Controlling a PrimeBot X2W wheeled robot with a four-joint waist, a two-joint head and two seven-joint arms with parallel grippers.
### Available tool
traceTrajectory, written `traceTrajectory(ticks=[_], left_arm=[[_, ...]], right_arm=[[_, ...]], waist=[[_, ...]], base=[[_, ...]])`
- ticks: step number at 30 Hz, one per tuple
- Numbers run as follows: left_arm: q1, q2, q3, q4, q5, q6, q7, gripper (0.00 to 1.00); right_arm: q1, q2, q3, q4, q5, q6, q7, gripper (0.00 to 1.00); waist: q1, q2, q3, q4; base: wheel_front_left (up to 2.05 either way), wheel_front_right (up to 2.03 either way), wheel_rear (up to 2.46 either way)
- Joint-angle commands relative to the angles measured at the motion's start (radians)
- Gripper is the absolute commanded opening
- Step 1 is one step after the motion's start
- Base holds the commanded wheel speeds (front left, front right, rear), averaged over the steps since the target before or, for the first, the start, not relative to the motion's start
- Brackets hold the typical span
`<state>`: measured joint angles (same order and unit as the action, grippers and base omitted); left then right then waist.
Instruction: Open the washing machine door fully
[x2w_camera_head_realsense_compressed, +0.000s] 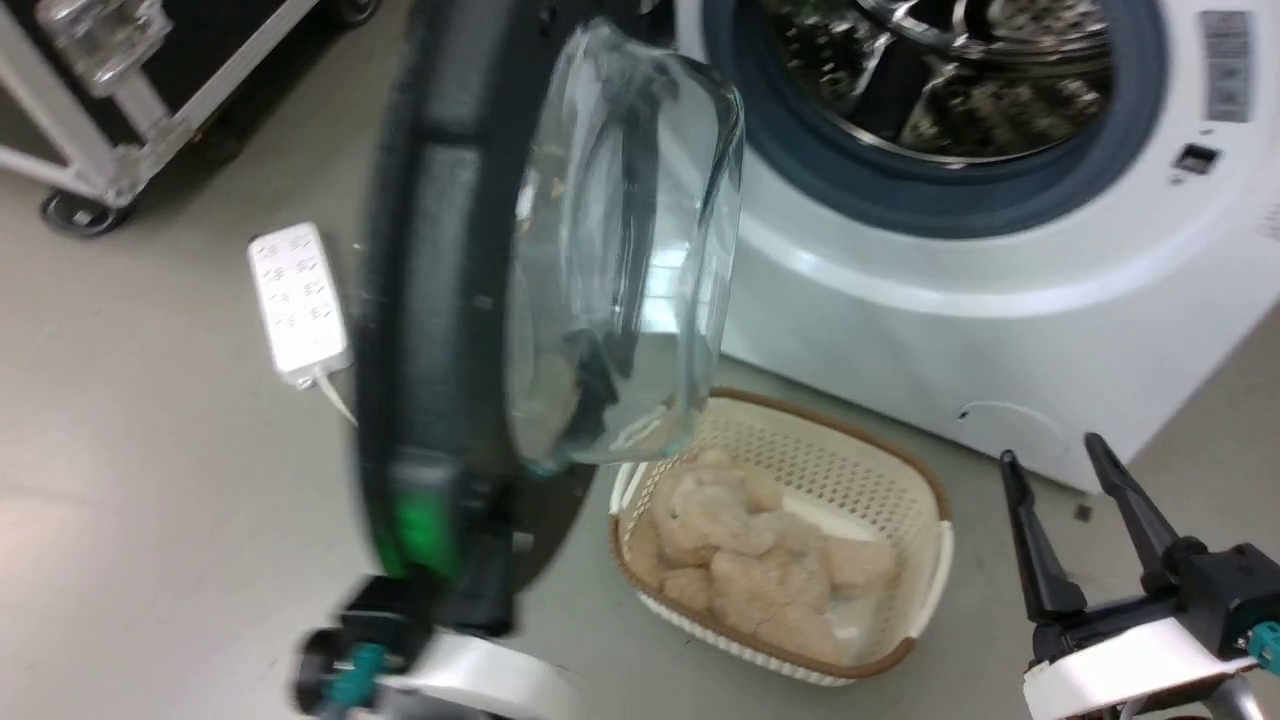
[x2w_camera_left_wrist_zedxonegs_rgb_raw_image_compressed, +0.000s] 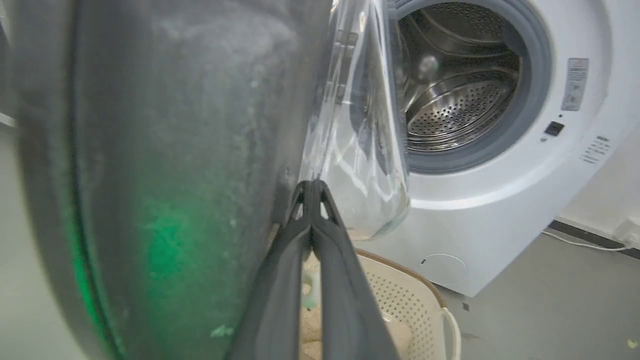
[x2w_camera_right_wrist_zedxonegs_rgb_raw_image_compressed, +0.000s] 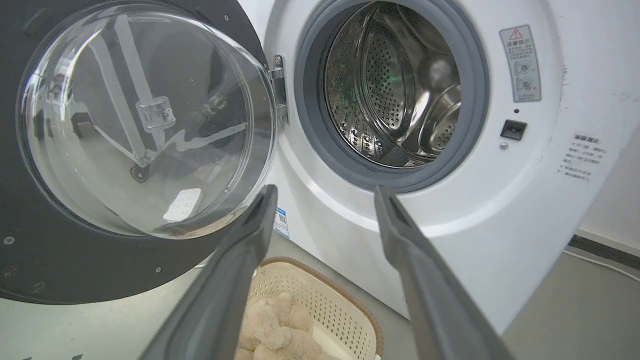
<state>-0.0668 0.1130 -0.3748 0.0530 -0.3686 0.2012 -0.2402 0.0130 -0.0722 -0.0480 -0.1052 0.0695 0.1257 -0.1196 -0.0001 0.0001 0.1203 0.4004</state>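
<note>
Off the washing machine (x2w_camera_head_realsense_compressed: 1000, 300), the washing machine door (x2w_camera_head_realsense_compressed: 420, 300) is hanging wide, bare floor (x2w_camera_head_realsense_compressed: 150, 400) beyond. The left gripper (x2w_camera_left_wrist_zedxonegs_rgb_raw_image_compressed: 311, 187) is pressing its fingers together at the rim. The right gripper (x2w_camera_head_realsense_compressed: 1050, 449) is gaping, clear. The right wrist view is showing the hinge (x2w_camera_right_wrist_zedxonegs_rgb_raw_image_compressed: 280, 87).

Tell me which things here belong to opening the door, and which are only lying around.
For the job:
door
hinge
left end effector, shut, at the door

Lying about:
basket
plush toy inside it
power strip
right end effector, open, apart from the door
</note>
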Motion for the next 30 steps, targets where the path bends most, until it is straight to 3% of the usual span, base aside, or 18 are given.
traceTrajectory(ticks=[1, 7, 16, 23, 30], left_arm=[[-0.01, 0.02, 0.03, -0.006, -0.013, 0.007, -0.008, 0.0], [-0.061, 0.117, 0.178, 0.0, -0.076, 0.005, -0.006, 0.0], [-0.182, 0.3, 0.428, 0.108, -0.195, -0.008, 0.017, 0.0], [-0.267, 0.391, 0.491, 0.23, -0.249, -0.065, 0.037, 0.0], [-0.307, 0.415, 0.489, 0.339, -0.247, -0.099, 0.017, 0.0]], right_arm=[[-0.009, -0.013, 0.002, -0.011, -0.008, 0.005, 0.007, 1.0], [-0.035, -0.046, 0.01, -0.046, -0.012, 0.005, 0.038, 1.0], [-0.086, -0.111, 0.002, -0.109, -0.014, 0.005, 0.085, 1.0], [-0.096, -0.163, -0.031, -0.133, -0.004, 0.005, 0.097, 1.0], [-0.106, -0.156, -0.052, -0.124, 0.005, 0.005, 0.087, 1.0]], waist=[[0.0001, -0.0001, 0.036, 0.029], [0.0001, -0.0001, 0.118, 0.032], [0.0001, -0.0001, 0.249, -0.022], [0.0001, -0.0001, 0.292, -0.052], [0.0001, -0.0001, 0.277, -0.07]], base=[[0.0, 0.0, 0.0], [0.0, 0.0, 0.0], [0.0, 0.0, 0.0], [0.0, 0.0, 0.0], [0.0, 0.0, 0.0]])
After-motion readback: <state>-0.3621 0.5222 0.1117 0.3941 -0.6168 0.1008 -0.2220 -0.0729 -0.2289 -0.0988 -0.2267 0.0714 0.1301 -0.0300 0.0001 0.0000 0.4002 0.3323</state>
